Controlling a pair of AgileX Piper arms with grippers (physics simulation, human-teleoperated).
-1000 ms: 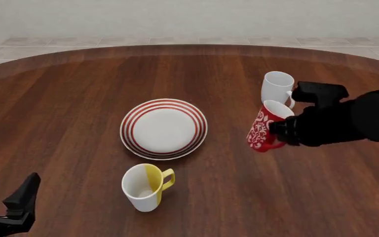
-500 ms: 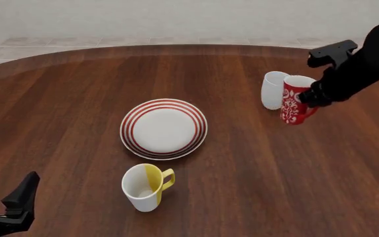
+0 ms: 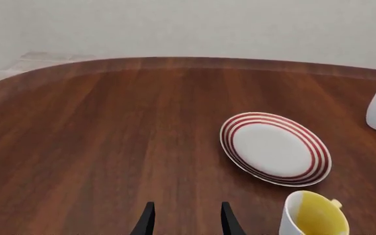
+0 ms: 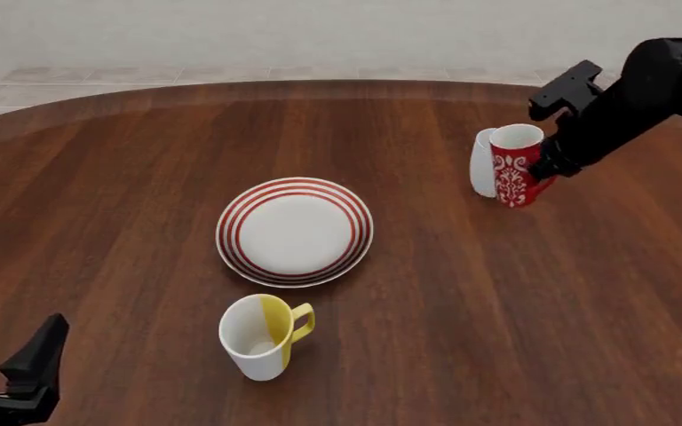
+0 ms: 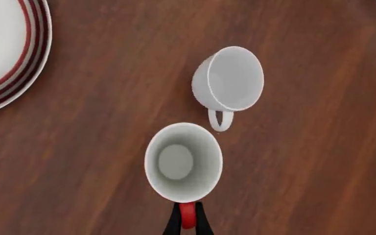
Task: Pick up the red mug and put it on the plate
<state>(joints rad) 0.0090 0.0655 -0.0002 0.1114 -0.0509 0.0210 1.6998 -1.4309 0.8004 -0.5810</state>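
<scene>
The red mug with its white floral pattern hangs upright above the table at the far right, just in front of the plain white mug. My right gripper is shut on its red handle; the right wrist view looks down into its white inside. The plate with red rings lies empty at the table's middle, well left of the mug, and also shows in the left wrist view. My left gripper is open and empty at the near left corner.
The plain white mug stands partly hidden behind the red mug; it shows whole in the right wrist view. A white-and-yellow mug stands just in front of the plate. The table's far edge curves behind.
My right arm has carried the red mug up and back to the right, from tilted near the table's middle right to upright beside the white mug. The left arm has barely moved.
</scene>
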